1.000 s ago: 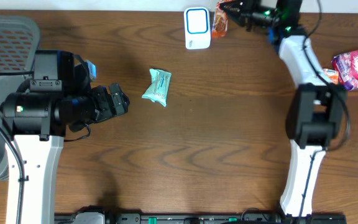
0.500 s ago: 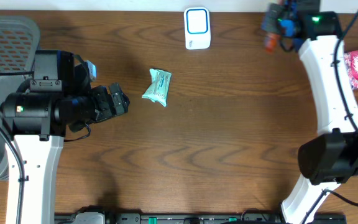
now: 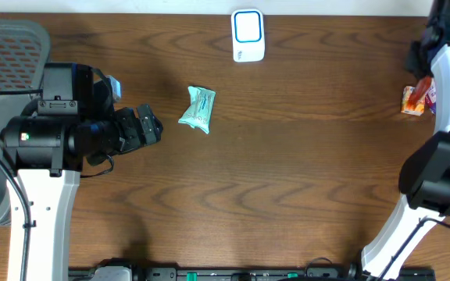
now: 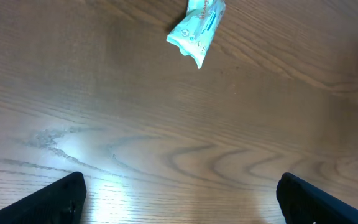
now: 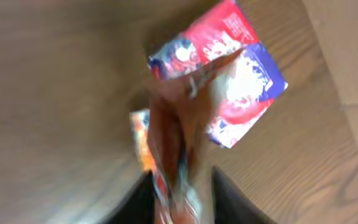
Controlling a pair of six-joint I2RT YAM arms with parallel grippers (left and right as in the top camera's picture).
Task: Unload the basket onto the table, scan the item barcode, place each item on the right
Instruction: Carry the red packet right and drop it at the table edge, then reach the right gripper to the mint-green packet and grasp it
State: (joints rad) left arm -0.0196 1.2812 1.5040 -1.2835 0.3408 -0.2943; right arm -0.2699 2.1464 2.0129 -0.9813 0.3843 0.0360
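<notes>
A white barcode scanner [image 3: 248, 35] stands at the table's far edge. The orange snack packet [image 3: 412, 100] is at the far right, beside my right arm. In the right wrist view it is blurred [image 5: 169, 143] and hangs between the fingers of my right gripper [image 5: 182, 199]. The jaws are slightly parted, and a gap shows between the packet and the right finger. A teal packet [image 3: 198, 108] lies left of centre on the table and also shows in the left wrist view [image 4: 197, 29]. My left gripper [image 3: 151, 125] is wide open [image 4: 179, 193] and empty, just left of the teal packet.
A red, blue and pink packet [image 5: 241, 81] lies on the table under my right gripper. A grey mesh basket [image 3: 6, 47] stands at the far left. The table's right edge [image 5: 347, 62] is close to the right gripper.
My right arm has swung the orange packet from beside the scanner to the far right edge, and its jaws have started to part. The left arm has not moved.
</notes>
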